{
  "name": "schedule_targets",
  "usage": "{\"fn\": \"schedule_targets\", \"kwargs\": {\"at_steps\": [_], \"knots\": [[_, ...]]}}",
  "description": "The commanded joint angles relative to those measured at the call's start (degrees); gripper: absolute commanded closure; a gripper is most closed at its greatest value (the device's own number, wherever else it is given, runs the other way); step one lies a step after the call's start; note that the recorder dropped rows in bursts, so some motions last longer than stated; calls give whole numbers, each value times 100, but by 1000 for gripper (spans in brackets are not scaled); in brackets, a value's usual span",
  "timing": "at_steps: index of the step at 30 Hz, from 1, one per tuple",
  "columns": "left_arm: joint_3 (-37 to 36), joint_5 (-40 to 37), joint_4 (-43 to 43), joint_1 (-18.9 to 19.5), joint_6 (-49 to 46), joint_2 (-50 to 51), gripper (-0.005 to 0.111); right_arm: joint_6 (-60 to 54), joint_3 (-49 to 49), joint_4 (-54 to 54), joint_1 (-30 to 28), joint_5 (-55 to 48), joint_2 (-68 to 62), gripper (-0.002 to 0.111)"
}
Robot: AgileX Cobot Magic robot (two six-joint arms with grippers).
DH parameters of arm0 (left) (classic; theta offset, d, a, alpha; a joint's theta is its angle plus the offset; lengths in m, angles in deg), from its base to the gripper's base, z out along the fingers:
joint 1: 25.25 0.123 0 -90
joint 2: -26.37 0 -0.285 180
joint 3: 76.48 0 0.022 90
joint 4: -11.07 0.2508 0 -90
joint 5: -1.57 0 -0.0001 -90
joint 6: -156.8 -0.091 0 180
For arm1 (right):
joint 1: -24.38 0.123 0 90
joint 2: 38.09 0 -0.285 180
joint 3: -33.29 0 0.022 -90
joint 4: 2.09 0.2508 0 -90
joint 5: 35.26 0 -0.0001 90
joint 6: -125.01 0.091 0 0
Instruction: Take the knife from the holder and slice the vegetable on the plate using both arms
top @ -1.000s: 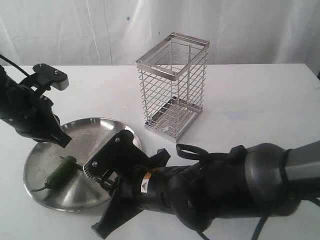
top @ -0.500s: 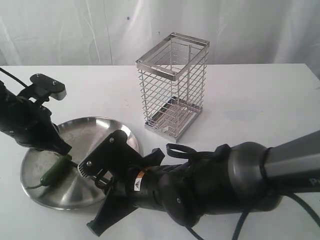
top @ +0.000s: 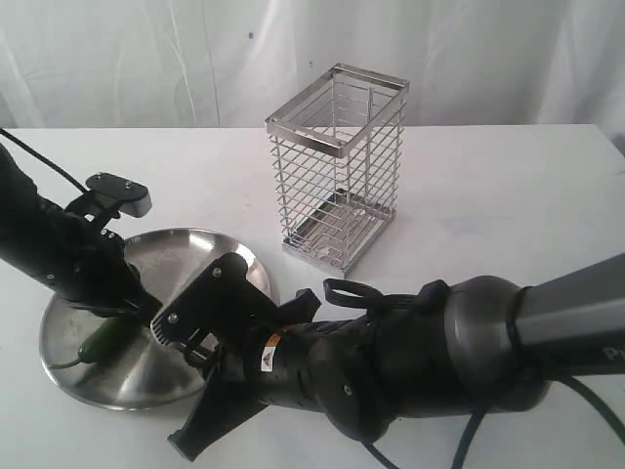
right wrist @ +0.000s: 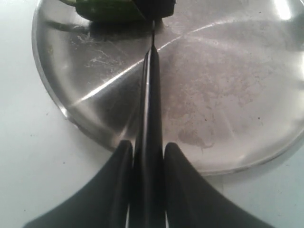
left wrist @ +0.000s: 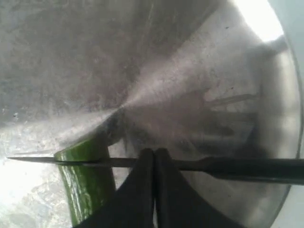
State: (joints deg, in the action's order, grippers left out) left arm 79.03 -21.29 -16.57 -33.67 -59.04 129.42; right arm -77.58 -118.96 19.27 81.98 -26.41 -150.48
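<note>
The green chili pepper [top: 101,341] lies on the left part of the round steel plate [top: 186,254]. My left gripper [top: 135,309] is low over the plate, just beside the chili [left wrist: 88,183]. Its fingers [left wrist: 145,190] are pressed shut with nothing between them, and their tips [left wrist: 154,153] meet the blade. My right gripper [right wrist: 148,147] is shut on the black handle of the knife [right wrist: 149,85]. The thin dark blade [left wrist: 71,162] runs across the plate and rests on the chili's cut end [right wrist: 104,9]. In the exterior view the bulky right arm [top: 391,366] hides most of the knife.
The chrome wire holder [top: 338,166] stands behind the plate, to its right, with nothing showing inside it. The right arm's body lies across the front of the white table [top: 508,205]. A white curtain hangs behind the table.
My left gripper has come down and to the right, onto the plate beside the chili. The plate and chili slid slightly left. The right gripper with the knife edged left.
</note>
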Motion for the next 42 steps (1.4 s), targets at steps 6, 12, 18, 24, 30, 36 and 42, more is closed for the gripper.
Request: {"fn": "schedule_targets", "kwargs": {"at_steps": [6, 12, 18, 24, 30, 36, 42], "knots": [[166, -247, -44, -25, -194, 325, 107, -77, -13, -55, 2, -8, 3, 108], [345, -540, 33, -25, -165, -448, 107, -77, -13, -55, 2, -62, 3, 108], [232, -1094, 1145, -25, 501, -923, 104, -161, -43, -55, 2, -244, 3, 108], [-318, -1029, 1486, -25, 805, -886, 74, -284, -387, -55, 2, -644, -11, 108], [-700, -564, 1509, -25, 902, -886, 68, -284, -876, -84, -108, -1442, -290, 108], [-700, -356, 1569, -25, 922, -886, 68, -297, -1150, -175, -108, -1506, -502, 108], [-700, -105, 1581, -25, 1042, -886, 68, -316, -1312, -190, -108, -1544, -587, 108]]}}
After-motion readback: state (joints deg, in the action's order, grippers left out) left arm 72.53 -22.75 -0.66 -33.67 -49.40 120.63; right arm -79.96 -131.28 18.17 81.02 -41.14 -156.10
